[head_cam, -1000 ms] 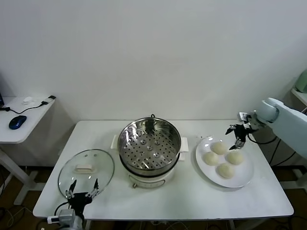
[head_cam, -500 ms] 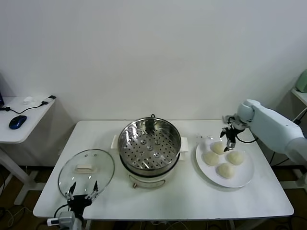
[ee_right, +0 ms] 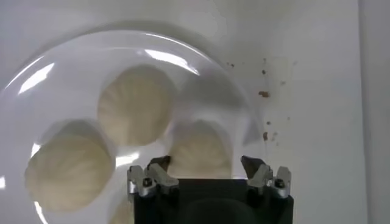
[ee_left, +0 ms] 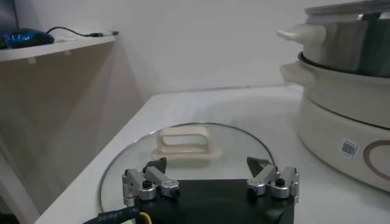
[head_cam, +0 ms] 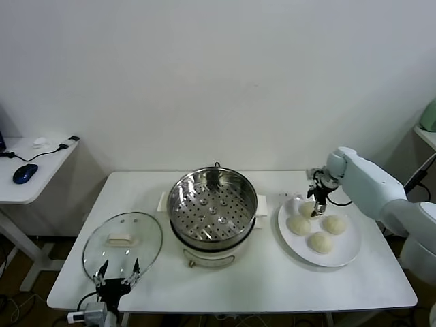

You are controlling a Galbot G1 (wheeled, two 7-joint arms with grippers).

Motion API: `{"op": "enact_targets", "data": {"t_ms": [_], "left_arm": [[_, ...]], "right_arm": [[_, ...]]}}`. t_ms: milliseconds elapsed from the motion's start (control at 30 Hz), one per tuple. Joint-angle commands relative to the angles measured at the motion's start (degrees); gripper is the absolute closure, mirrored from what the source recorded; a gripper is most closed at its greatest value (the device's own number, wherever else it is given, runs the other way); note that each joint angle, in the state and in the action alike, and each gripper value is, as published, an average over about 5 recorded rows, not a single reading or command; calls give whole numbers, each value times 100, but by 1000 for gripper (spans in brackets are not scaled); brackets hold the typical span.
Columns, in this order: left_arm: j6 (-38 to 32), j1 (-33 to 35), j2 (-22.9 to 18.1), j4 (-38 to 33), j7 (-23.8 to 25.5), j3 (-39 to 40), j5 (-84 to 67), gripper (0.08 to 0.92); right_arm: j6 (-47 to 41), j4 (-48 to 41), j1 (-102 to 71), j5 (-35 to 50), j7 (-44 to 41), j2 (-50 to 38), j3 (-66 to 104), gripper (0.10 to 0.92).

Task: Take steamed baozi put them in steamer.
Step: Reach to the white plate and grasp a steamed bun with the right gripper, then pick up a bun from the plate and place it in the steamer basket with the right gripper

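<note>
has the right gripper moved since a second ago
Yes. Against the white plate, the right gripper has swung from the plate's far right edge toward the steamer, and now sits over the far baozi, fingers either side.

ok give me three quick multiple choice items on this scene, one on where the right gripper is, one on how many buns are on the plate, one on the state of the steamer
1. The right gripper is
A. over the glass lid
B. at the far bun on the plate
C. inside the steamer

2. Baozi on the plate:
A. two
B. three
C. four

3. The steamer is
A. uncovered, tray bare
B. covered by its lid
C. holding one bun

Answers: 1 B, its fingers straddle that bun in the right wrist view. 2 C, four show in the head view. 3 A, the glass lid lies on the table near the open left gripper.
</note>
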Motion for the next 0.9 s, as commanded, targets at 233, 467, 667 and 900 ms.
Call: {"op": "enact_targets", "data": {"t_ms": [233, 467, 667, 900], "left_arm": [[-49, 45, -6, 44, -19, 17, 10, 177], [-17, 28, -40, 0, -19, 24, 22, 177], [3, 33, -56, -43, -20, 29, 27, 177], [24, 52, -41, -147, -18, 47, 20, 177]], "right_arm": [[-66, -99, -140, -177, -23, 16, 231, 305], [-36, 99, -3, -113, 1, -92, 242, 358], [2, 1301, 939, 655, -54, -503, -898, 363], [593, 3516, 3569, 2090, -109, -409, -3240, 364]]}}
